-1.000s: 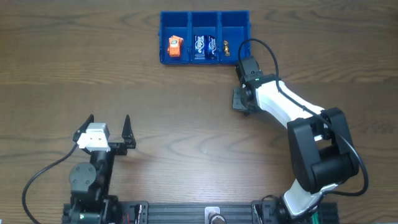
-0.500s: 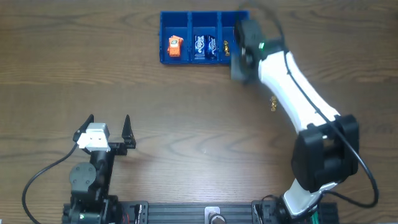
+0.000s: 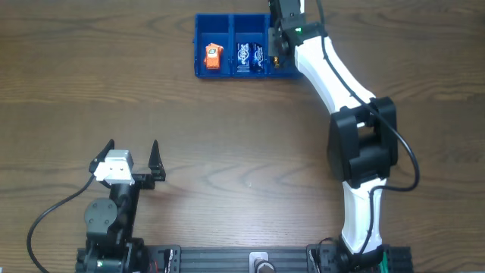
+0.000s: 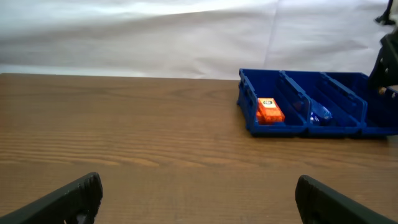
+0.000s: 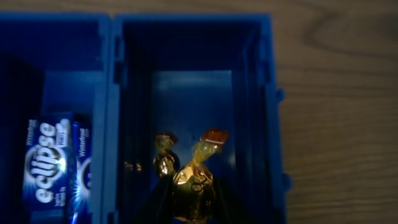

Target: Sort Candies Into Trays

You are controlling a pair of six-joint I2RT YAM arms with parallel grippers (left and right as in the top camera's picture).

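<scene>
Right pincer (image 5: 194, 210) with candy (image 5: 195, 184) over tray (image 5: 268, 93)

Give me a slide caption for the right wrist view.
Right gripper, shut on a gold candy, over the tray compartment holding a second candy.

I see my left gripper (image 4: 199, 202) spread wide above the wooden table (image 4: 124, 137). Near its far edge sits the blue tray (image 4: 249, 118): orange candy (image 4: 270, 111) in one end compartment, blue packet (image 4: 320, 113) in the middle, right gripper (image 4: 387, 62) above the other end.
</scene>
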